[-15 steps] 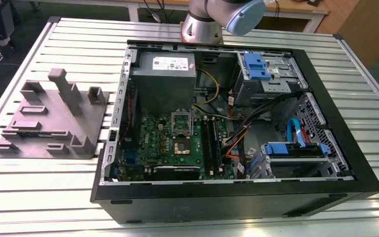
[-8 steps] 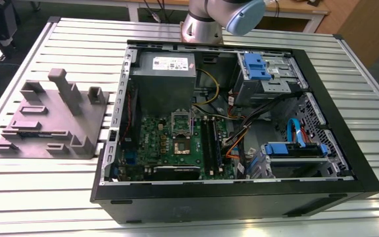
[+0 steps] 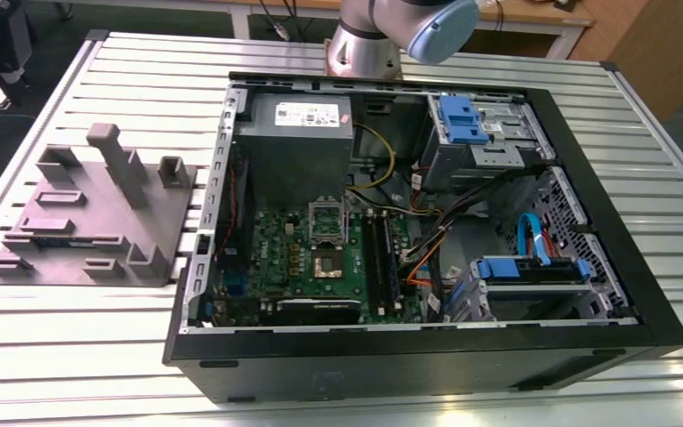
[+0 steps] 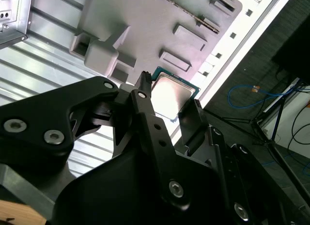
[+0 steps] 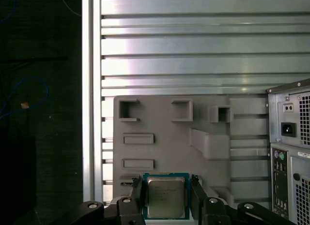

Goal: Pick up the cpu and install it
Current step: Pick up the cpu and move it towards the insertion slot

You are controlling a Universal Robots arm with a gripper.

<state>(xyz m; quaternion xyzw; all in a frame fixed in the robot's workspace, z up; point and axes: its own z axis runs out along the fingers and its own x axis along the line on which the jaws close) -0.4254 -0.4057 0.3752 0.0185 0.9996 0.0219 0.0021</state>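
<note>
The cpu [image 5: 166, 196], a small square chip with a silvery top and a thin blue-green rim, sits between my two black fingers [image 5: 137, 187] in both wrist views. My gripper [image 5: 166, 184] is shut on its two opposite edges and holds it high above the grey moulded fixture [image 5: 164, 123]. In the second wrist view the cpu [image 4: 172, 94] shows bright between the gripper [image 4: 167, 97] fingertips, with the fixture [image 4: 145, 22] far beneath. In the exterior view the dark socket [image 3: 321, 264] lies on the green motherboard [image 3: 282, 267] with its metal frame [image 3: 324, 216] hinged open.
The open computer case [image 3: 437, 356] lies on its side on the slatted metal table [image 3: 116, 71], to the exterior view's right of the fixture [image 3: 92, 222]. Inside are a grey power supply [image 3: 300, 142], cables and blue drive brackets [image 3: 532, 267]. The arm's base [image 3: 365, 44] stands behind the case.
</note>
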